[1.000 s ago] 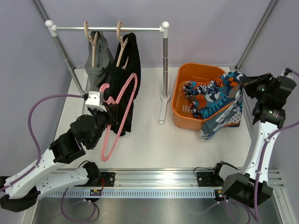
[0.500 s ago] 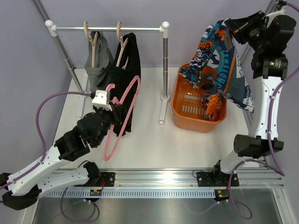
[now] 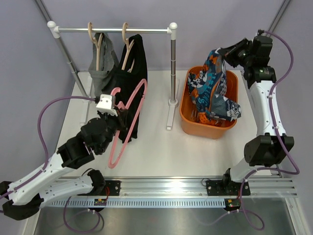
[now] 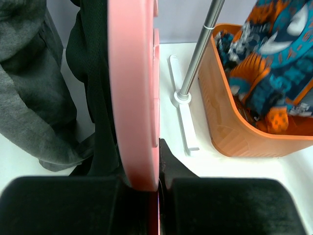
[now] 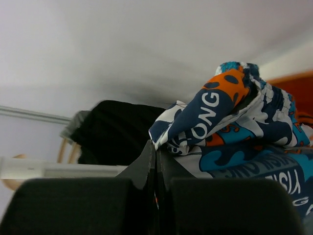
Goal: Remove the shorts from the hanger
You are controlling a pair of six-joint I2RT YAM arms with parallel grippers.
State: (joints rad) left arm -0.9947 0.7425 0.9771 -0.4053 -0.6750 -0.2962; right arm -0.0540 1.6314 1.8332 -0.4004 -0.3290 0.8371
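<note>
My right gripper (image 3: 226, 54) is shut on the printed shorts (image 3: 213, 93) and holds their top above the orange basket (image 3: 187, 113); the rest of the fabric drapes into it. In the right wrist view the printed shorts (image 5: 234, 122) are pinched between the fingertips. My left gripper (image 3: 117, 113) is shut on a bare pink hanger (image 3: 128, 122), which shows in the left wrist view (image 4: 133, 98) clamped between the fingers. The grey shorts (image 3: 101, 63) and black shorts (image 3: 131, 73) hang on wooden hangers on the rail (image 3: 112, 30).
The rail's right post (image 3: 173, 63) and its white foot (image 3: 170, 115) stand between the hanging clothes and the basket. Purple cables loop from both arms. A metal track runs along the near edge.
My right arm swung the printed shorts up off the basket's right side, then brought them leftward and down over the basket. My left gripper kept the pink hanger nearly in place and now holds still.
</note>
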